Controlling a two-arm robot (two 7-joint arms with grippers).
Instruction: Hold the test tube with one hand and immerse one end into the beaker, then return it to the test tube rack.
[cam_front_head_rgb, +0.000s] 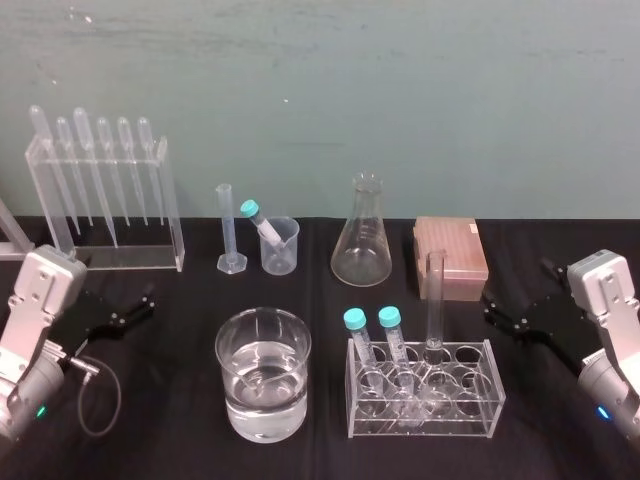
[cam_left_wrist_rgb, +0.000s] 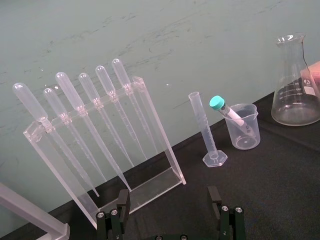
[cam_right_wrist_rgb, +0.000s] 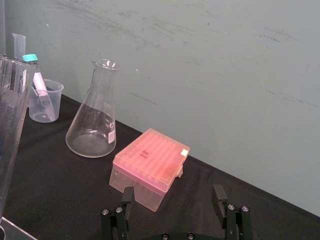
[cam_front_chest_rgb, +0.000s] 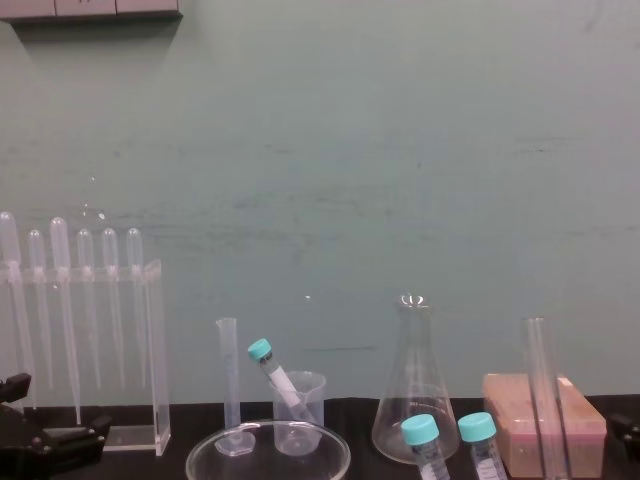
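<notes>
Test tube is held upright in the clear test tube rack, right of the beaker; the right pincer, spread wide and empty like the left pincer, is placed nearer.

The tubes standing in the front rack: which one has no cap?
The long test tube, rightmost of the three in the clear rack. Its top is open and it stands taller; the two short tubes to its left wear teal caps.

Head looks down, chest low, wrists near tabletop, all share flask
</notes>
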